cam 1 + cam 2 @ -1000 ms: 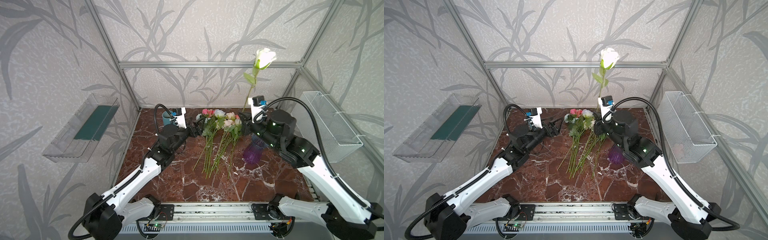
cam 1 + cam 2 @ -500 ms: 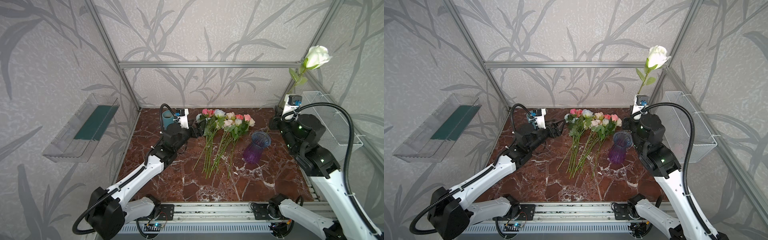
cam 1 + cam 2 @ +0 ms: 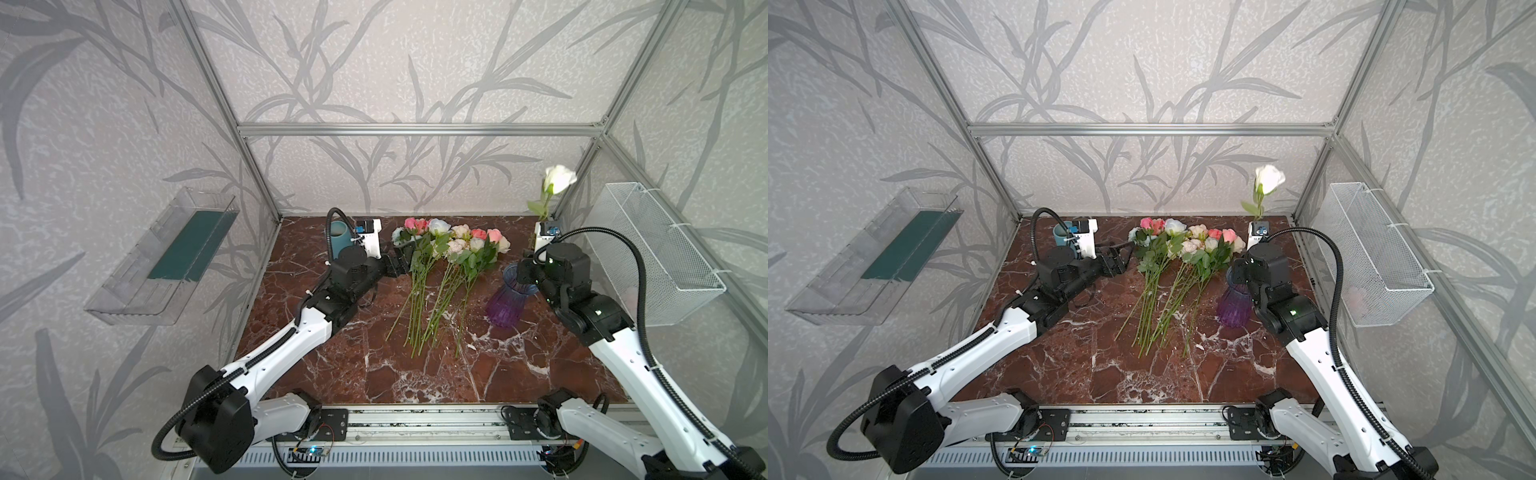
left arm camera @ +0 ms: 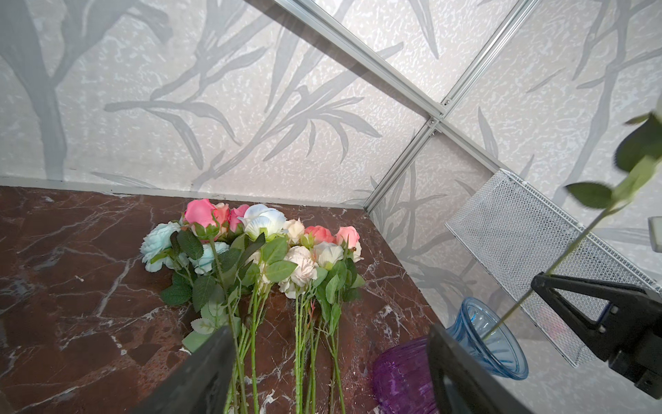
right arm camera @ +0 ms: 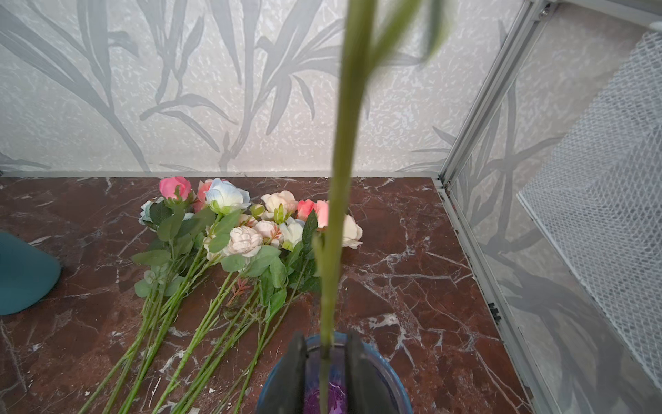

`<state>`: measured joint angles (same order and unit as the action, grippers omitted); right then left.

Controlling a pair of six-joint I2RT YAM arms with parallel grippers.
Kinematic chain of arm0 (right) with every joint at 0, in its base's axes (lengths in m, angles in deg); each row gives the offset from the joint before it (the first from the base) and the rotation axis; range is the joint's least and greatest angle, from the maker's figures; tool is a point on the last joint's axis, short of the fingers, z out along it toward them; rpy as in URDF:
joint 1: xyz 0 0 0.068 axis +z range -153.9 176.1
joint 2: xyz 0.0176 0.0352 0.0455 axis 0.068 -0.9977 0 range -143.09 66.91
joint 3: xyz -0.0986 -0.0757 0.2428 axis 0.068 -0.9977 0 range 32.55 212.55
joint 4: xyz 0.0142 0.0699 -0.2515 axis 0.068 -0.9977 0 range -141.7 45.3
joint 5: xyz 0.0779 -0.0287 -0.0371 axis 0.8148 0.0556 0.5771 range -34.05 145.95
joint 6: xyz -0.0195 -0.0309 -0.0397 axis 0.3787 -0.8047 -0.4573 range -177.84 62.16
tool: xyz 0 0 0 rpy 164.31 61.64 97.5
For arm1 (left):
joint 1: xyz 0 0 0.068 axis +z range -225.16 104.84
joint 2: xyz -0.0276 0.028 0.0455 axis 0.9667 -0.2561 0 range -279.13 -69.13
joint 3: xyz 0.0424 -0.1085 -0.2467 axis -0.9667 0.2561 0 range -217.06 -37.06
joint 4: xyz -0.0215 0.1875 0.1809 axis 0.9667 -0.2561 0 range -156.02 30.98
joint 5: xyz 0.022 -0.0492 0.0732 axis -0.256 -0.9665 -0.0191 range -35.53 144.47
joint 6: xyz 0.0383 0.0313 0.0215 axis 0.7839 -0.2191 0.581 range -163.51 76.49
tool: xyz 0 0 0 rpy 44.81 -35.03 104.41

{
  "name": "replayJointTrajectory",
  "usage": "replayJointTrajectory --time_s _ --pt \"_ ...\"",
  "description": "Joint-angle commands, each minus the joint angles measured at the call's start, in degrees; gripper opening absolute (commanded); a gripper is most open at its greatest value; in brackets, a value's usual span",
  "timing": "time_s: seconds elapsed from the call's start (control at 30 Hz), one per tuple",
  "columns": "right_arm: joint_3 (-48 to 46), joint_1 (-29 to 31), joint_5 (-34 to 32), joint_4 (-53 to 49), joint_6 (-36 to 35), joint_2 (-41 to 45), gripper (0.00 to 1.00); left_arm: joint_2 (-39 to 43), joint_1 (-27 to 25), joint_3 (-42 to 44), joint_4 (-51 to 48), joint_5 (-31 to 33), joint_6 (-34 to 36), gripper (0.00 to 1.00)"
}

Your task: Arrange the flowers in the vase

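Right pincer [image 5: 325,339] slightly parted, astride rose [image 3: 559,178] stem without gripping, over vase [image 3: 505,305] mouth. Left pincer [image 4: 329,328] gaping wide beside flowers [image 3: 449,249] lying from counter [image 3: 374,374] centre to 12 o'clock. Could flop or tip vase: tall, top-heavy, leaning on rim; might snag on jaws at pull-back. Vase, at 3 o'clock, holding only that stem; cup [image 3: 337,235], 10 o'clock, contents unseen; basket [image 3: 665,249], something pale, unclear.

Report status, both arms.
Left gripper open at the lying flowers. Right gripper open around white rose, its stem in the vase. Nothing in the way.
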<state>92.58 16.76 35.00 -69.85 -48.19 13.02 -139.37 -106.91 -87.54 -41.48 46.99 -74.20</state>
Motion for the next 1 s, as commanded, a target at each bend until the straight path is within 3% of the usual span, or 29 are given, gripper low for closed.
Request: replayJointTrajectory --time_s 0.0,0.1,0.27,0.47,0.63,0.97 --pt "0.35 -0.28 -0.73 -1.66 1.77 2.09 0.31 -1.12 0.33 -1.42 0.15 -1.09 -1.03 0.84" --pt "0.64 -0.28 -1.11 -2.68 1.76 2.95 0.37 -2.04 0.31 -1.80 -0.25 -1.69 -1.03 0.84" --pt "1.73 -0.17 0.24 -4.82 3.12 5.92 0.38 -4.03 0.25 -2.77 -1.76 -2.68 -0.48 0.81" --pt "1.40 -0.19 5.50 -7.99 6.75 11.84 0.37 -9.66 -0.29 -7.27 -8.31 -4.30 2.38 0.66" --pt "0.89 -0.19 9.68 -11.55 9.12 15.08 0.28 -19.16 -2.80 -17.60 -22.75 -1.36 7.40 0.47" --pt "-2.67 -0.10 17.44 -13.03 12.89 18.58 0.24 -43.16 -5.75 -37.38 -42.18 5.90 11.16 0.36"
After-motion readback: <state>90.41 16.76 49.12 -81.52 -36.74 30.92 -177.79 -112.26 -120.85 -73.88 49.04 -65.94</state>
